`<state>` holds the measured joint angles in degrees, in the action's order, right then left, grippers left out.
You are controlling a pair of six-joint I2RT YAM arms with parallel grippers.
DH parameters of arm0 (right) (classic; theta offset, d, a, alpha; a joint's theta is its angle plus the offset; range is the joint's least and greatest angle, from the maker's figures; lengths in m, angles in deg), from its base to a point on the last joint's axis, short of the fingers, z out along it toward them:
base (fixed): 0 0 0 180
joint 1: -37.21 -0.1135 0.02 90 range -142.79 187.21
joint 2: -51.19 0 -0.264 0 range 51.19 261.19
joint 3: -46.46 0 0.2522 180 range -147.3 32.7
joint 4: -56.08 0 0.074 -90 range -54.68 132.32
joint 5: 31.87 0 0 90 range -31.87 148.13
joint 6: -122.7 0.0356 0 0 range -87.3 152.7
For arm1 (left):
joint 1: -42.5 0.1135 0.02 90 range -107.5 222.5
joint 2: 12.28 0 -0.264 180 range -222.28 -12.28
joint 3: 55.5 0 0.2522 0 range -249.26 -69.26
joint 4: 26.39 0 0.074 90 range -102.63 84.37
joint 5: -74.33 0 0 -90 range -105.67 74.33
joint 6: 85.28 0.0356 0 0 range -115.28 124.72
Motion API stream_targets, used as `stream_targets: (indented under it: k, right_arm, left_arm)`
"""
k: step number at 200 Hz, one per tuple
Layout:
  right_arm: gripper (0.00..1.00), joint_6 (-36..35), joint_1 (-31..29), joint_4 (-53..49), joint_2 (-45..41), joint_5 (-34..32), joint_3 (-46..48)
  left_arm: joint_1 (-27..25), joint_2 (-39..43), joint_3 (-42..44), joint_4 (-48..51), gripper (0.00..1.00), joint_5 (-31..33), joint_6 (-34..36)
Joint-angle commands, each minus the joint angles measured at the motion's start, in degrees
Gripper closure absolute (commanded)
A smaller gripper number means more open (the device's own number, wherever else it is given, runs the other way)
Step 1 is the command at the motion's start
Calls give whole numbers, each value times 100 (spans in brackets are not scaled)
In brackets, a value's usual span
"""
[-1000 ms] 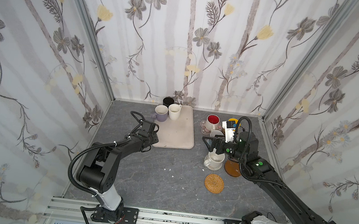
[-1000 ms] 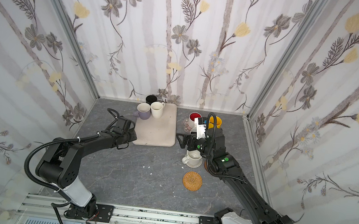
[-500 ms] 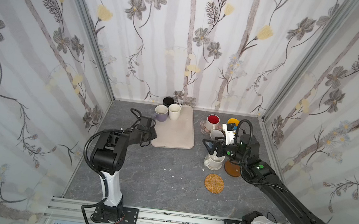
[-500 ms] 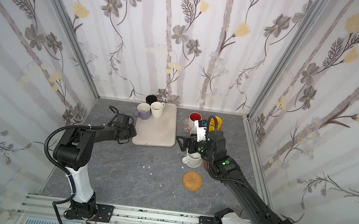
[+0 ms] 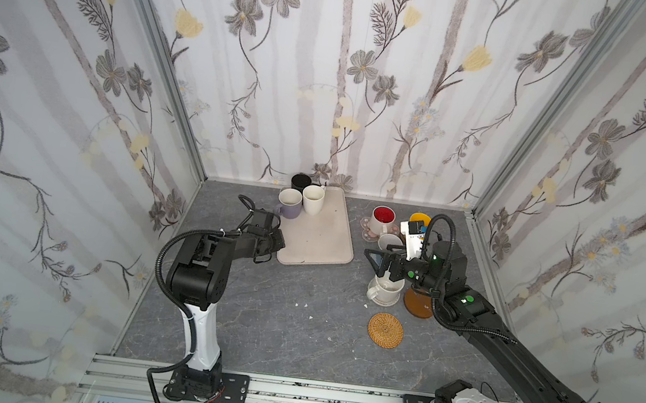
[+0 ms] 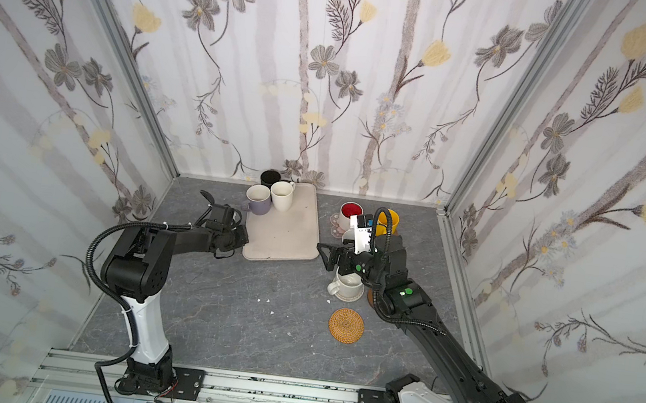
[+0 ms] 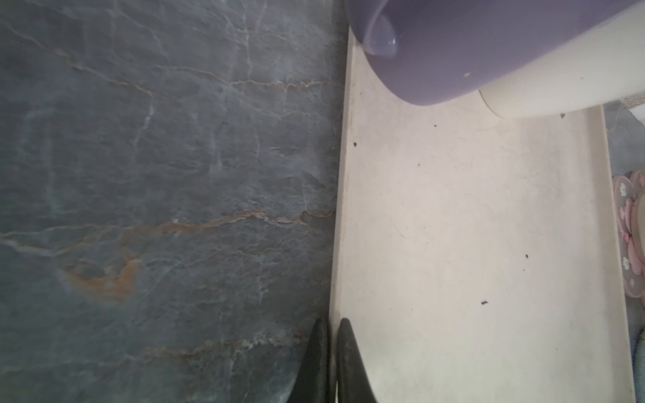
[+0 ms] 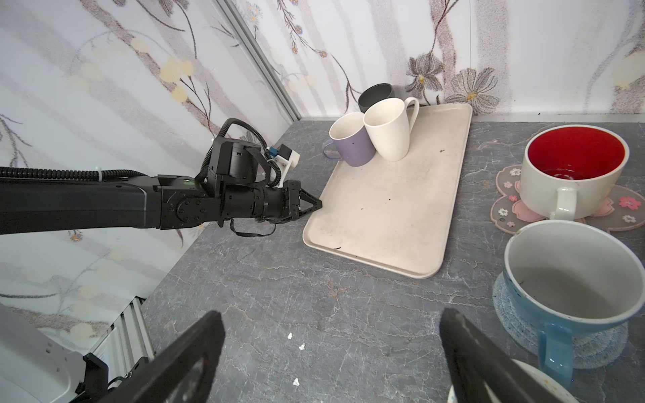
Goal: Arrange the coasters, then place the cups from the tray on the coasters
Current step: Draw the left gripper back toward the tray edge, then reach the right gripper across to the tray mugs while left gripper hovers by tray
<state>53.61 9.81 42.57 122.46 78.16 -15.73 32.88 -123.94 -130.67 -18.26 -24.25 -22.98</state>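
Tray (image 5: 321, 236) rim is pinched by the closed left gripper (image 8: 317, 206); right gripper (image 5: 379, 261) hangs wide open, empty, near the tray.

Both top views high overhead, facing down, wrist views low, close, sharing the tray (image 8: 384, 216)

Bare central tabletop (image 5: 277, 322) and the tray's (image 5: 320, 240) near half lie open; 3 cups (image 5: 312, 201) crowd its far-left corner, 4 more the right side.
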Motion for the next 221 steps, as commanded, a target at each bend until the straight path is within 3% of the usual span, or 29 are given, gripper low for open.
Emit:
stream_targets:
  k: [1, 68, 221]
  right_arm:
    - [3, -60, -1, 163, -16, 27, -27]
    - [4, -52, -7, 83, 46, 1, -96]
    - [4, -78, -140, -363, 590, 62, -480]
  left_arm:
    - [15, 101, 138, 114, 100, 191, -267]
    - [-142, 813, 833, 71, 100, 529, -585]
    - [-708, 3004, 3311, -183, 100, 924, -1090]
